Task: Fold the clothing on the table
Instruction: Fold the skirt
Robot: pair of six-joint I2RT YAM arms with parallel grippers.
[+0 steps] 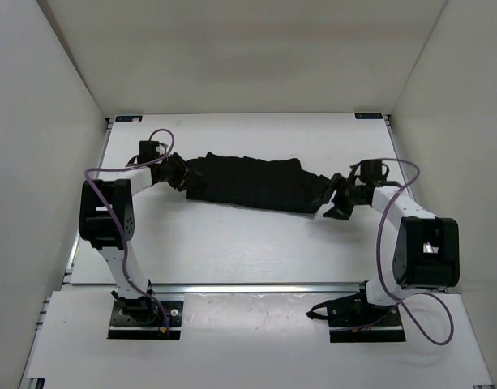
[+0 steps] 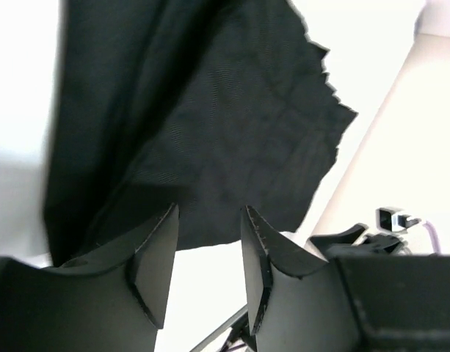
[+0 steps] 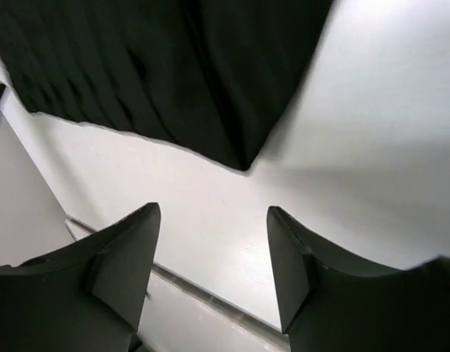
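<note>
- The clothing (image 1: 248, 182) lies as a long, bunched band across the middle of the table (image 1: 232, 251). Its ends point toward 9 and 3 o'clock.
- The left gripper (image 1: 177, 172) sits at the 9 o'clock end with its jaws parted and nothing between them.
- The right gripper (image 1: 336, 198) sits at the 3 o'clock end with its jaws wide and empty. A corner of the clothing lies just beyond its tips, at 12 o'clock in the wrist view.
- The clothing looks light, limp and wrinkled, so it will likely sag and drape, and stacked layers may slide apart.
- The best hold is probably a firm pinch through all layers at the end corners.
</note>
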